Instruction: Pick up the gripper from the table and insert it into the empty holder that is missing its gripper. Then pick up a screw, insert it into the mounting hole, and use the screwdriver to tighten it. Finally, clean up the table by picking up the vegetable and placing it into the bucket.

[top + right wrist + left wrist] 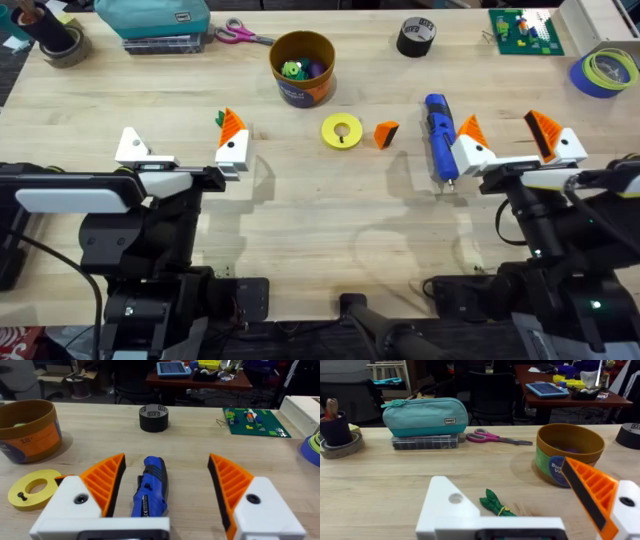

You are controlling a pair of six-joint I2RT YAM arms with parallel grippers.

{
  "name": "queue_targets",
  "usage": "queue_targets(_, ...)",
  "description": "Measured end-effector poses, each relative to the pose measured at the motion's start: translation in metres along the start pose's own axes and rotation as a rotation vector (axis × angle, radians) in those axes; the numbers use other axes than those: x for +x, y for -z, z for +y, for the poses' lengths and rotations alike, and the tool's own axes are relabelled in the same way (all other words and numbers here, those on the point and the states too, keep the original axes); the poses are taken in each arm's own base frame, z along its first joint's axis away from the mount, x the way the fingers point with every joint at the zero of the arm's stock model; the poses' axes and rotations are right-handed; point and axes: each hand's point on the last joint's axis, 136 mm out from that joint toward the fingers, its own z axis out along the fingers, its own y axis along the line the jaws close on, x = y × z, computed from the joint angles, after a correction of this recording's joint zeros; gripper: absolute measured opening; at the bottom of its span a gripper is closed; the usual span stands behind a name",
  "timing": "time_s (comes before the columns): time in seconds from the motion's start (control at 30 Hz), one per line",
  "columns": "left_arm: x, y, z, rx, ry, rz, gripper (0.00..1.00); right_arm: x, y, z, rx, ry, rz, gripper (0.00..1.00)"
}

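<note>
Orange gripper: the loose wedge (387, 133) lies on the table just beside the yellow disc (341, 131), between my two arms and forward of both.
Empty holder: my left gripper (182, 148) has one bare white finger mount (132, 146); its other finger carries an orange pad (232, 126).
Left fingers: spread wide, holding nothing.
Right gripper (514, 140): also spread and empty, straddling the blue screwdriver (151, 488) in the right wrist view.
Nearer arm: I judge my right, since the wedge sits just left of its inner finger, with the screwdriver between them.
Screwdriver axis: running front to back, tip toward my base.
Bucket (303, 68): farther back, near the middle.
Vegetable (496, 505): just ahead of my left fingers.
</note>
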Motion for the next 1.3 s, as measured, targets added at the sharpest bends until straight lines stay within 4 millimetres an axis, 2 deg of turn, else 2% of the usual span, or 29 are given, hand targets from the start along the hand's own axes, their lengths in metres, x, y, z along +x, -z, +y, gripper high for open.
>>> queue_targets(0.2, -0.007, 0.000, 0.000, -0.001, 0.000, -0.028, 0.986, -0.006, 0.000, 0.000, 0.001, 0.004, -0.023, 0.997)
queue_targets(0.33, -0.019, 0.001, 0.000, 0.000, 0.000, -0.075, 0.985, -0.039, 0.003, 0.000, 0.002, 0.020, -0.158, 0.997)
queue_targets(0.5, -0.018, 0.005, 0.000, -0.002, 0.000, 0.003, 0.986, -0.060, 0.009, 0.000, 0.004, 0.030, -0.192, 0.997)
queue_targets(0.53, -0.024, 0.008, 0.001, -0.006, 0.000, 0.019, 0.986, -0.064, 0.012, 0.000, 0.003, 0.030, -0.183, 0.997)
queue_targets(0.73, -0.087, 0.020, 0.008, -0.053, -0.002, 0.064, 0.986, -0.115, 0.037, 0.000, 0.002, 0.028, -0.110, 0.996)
queue_targets(0.83, -0.103, 0.017, 0.010, -0.066, -0.019, 0.159, 0.985, -0.128, 0.043, 0.001, -0.003, 0.026, -0.014, 0.996)
queue_targets(0.93, -0.108, 0.008, 0.012, -0.075, -0.041, 0.286, 0.986, -0.131, 0.042, 0.001, -0.006, 0.022, 0.127, 0.996)
queue_targets(0.97, -0.108, -0.003, 0.012, -0.074, -0.054, 0.414, 0.985, -0.130, 0.035, 0.001, -0.009, 0.019, 0.281, 0.996)
queue_targets(1.0, -0.108, -0.009, 0.012, -0.073, -0.058, 0.456, 0.986, -0.129, 0.032, 0.001, -0.009, 0.017, 0.334, 0.996)
queue_targets(1.03, -0.102, -0.023, 0.013, -0.071, -0.066, 0.578, 0.986, -0.127, 0.022, 0.001, -0.014, 0.013, 0.466, 0.996)
queue_targets(1.17, -0.085, -0.039, 0.013, -0.067, -0.073, 0.737, 0.986, -0.120, 0.009, 0.001, -0.018, 0.008, 0.618, 0.997)
queue_targets(1.3, -0.067, -0.051, 0.013, -0.064, -0.074, 0.847, 0.986, -0.098, 0.000, 0.001, -0.020, 0.003, 0.780, 0.997)
